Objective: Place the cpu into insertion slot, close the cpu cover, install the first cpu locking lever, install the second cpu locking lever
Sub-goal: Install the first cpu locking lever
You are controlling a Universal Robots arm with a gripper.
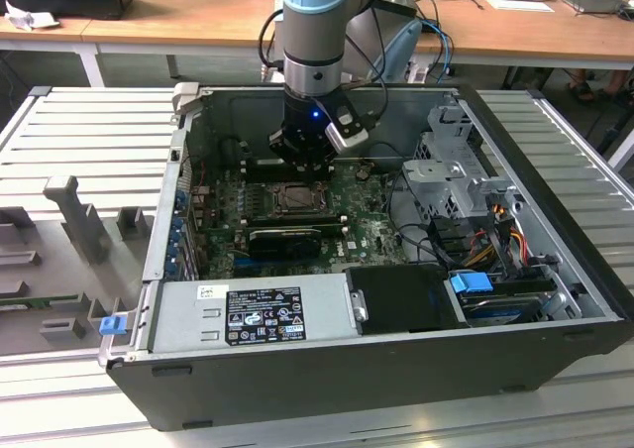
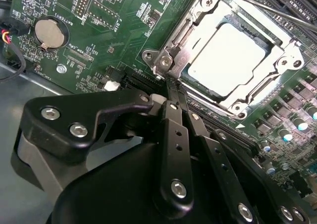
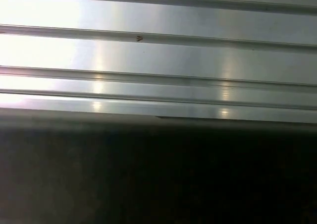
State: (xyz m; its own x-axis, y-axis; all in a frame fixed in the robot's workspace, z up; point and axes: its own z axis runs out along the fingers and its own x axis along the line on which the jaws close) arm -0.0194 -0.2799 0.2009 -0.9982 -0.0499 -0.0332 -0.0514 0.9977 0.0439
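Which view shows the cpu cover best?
The second wrist view: the cpu cover lies closed as a silver frame around the cpu. The exterior view shows the cover small, below the arm. The first wrist view shows ribbed metal.

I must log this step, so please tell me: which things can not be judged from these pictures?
- Levers locked or not: exterior view, the insertion slot is too small to tell.
- Cpu cover near corner: second wrist view, gripper hides it.
- Cpu contacts: beneath the chip.
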